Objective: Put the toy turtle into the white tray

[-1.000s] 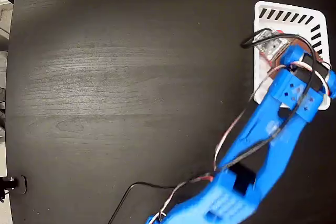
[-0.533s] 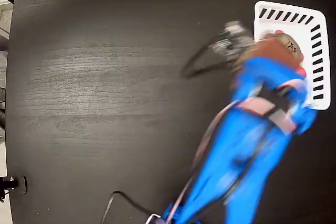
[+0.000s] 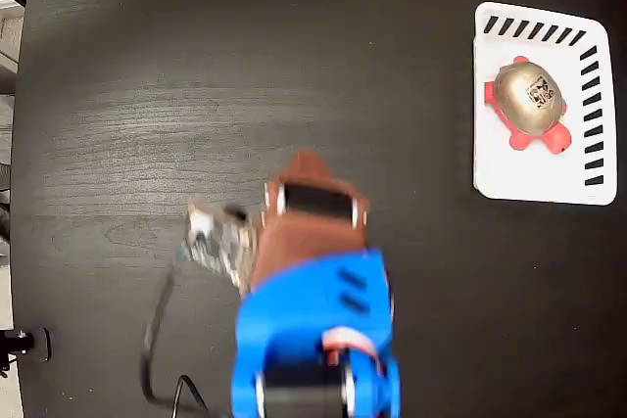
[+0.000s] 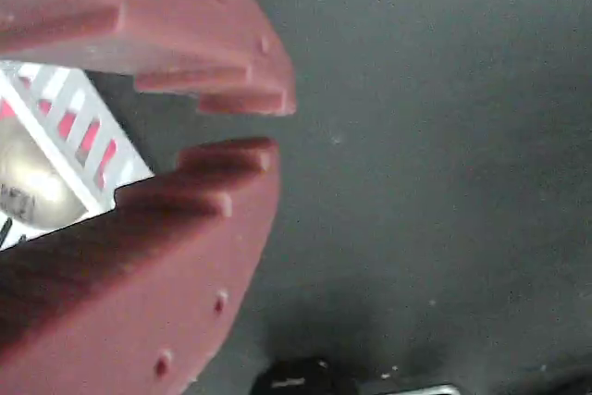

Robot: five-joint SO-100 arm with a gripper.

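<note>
In the fixed view the toy turtle (image 3: pixel 529 100), gold shell with a white label and red head and feet, lies inside the white tray (image 3: pixel 539 175) at the upper right. My gripper (image 3: pixel 309 165), with dark red jaws on the blue arm, hovers over the table's lower middle, far to the left of the tray. The wrist view shows the gripper (image 4: pixel 268 127) slightly open, a narrow gap between its tips and nothing held. Through the gap, a corner of the white tray (image 4: pixel 92 150) and part of the turtle's shell (image 4: pixel 23 182) are visible.
A black cable (image 3: pixel 155 345) loops from the arm at the lower left. The dark table's left edge (image 3: pixel 27 183) runs down the fixed view, with a small black fitting (image 3: pixel 24 345) beside it. A dark object (image 4: pixel 296 376) sits at the wrist view's bottom.
The gripper was over the tray with the turtle, then let it go. The arm has swung left and down across the table, leaving the turtle lying in the tray.
</note>
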